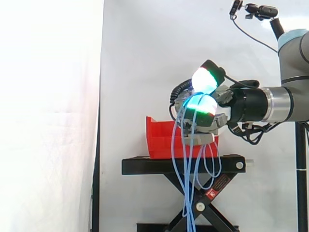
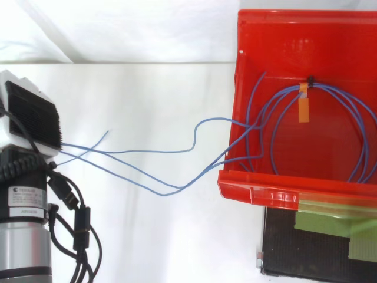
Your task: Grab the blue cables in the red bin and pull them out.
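The robot hand [image 2: 32, 115] is seen from above well to the left of the red bin [image 2: 283, 191]. From the side it is held in front of the bin, towards the end nearest the arm. Its fingers are curled, and the blue cables [image 2: 153, 151] are pinched under the glowing pads [image 1: 203, 79], so a closed grasp on the cables is shown.

From that grasp at least 2 strands are stretched across to the bin and over its wall on the hand's side. 1 loose end is left free near the hand, well apart from the bin. In the side view, loops are hung from the hand down past the bin and the black stand [image 1: 145, 166] beneath it.

Inside the bin the remaining length is laid as 1 wide coil on the floor. It is gathered close to 1 wall by a black tie [image 2: 310, 79], with a strip of orange tape [image 2: 303, 106] just beside it.

The cables are judged to be light, thin and limp, with a smooth jacket that may slide through the pads, so several strands are best clamped together. The tied point is judged the surest hold, since the whole coil should follow it. Snagging on the bin's wall is to be expected, and the light bin may be dragged along.
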`<control>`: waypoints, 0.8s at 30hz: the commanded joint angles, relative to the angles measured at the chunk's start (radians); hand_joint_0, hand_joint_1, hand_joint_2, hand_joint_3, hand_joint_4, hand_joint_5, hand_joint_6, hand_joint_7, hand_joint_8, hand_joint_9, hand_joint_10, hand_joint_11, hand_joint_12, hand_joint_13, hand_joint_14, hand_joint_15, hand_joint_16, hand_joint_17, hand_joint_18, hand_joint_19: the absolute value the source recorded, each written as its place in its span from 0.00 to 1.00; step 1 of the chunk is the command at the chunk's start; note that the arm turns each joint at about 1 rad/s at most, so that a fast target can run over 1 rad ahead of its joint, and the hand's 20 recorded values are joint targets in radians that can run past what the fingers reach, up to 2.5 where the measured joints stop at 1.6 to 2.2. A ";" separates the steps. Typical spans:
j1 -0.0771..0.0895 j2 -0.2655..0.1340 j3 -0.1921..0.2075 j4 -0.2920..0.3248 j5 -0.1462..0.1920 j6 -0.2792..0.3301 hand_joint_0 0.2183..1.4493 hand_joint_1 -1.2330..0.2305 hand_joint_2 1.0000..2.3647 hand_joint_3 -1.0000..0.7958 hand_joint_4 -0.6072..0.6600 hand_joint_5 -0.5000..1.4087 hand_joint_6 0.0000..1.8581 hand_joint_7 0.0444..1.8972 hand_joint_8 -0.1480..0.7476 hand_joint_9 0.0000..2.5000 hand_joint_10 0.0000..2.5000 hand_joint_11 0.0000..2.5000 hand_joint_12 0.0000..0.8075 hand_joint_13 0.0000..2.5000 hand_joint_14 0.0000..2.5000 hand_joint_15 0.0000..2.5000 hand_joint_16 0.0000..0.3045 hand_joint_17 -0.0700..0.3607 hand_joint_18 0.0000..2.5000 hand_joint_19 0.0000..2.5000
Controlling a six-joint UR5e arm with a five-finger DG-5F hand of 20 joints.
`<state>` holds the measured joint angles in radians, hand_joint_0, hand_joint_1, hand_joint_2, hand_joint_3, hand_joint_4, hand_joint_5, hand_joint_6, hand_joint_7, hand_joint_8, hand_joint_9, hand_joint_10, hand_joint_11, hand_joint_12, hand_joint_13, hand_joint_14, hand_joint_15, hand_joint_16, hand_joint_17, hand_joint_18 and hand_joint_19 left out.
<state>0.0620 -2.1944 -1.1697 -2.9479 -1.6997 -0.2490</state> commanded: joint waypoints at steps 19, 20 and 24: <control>-0.004 -0.001 0.001 0.006 0.000 0.001 0.46 0.19 0.00 0.00 0.70 0.83 0.01 0.47 0.46 0.53 0.01 0.32 0.37 0.64 0.17 0.62 0.13 0.38 0.45 0.50; -0.004 -0.001 0.001 0.006 0.000 0.001 0.46 0.19 0.00 0.00 0.71 0.83 0.01 0.47 0.46 0.52 0.01 0.32 0.38 0.63 0.17 0.62 0.13 0.38 0.45 0.50; -0.004 0.001 0.001 0.007 0.000 0.001 0.46 0.18 0.00 0.00 0.71 0.82 0.02 0.46 0.46 0.52 0.01 0.32 0.39 0.63 0.17 0.63 0.13 0.37 0.45 0.50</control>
<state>0.0583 -2.1943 -1.1691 -2.9416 -1.7001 -0.2480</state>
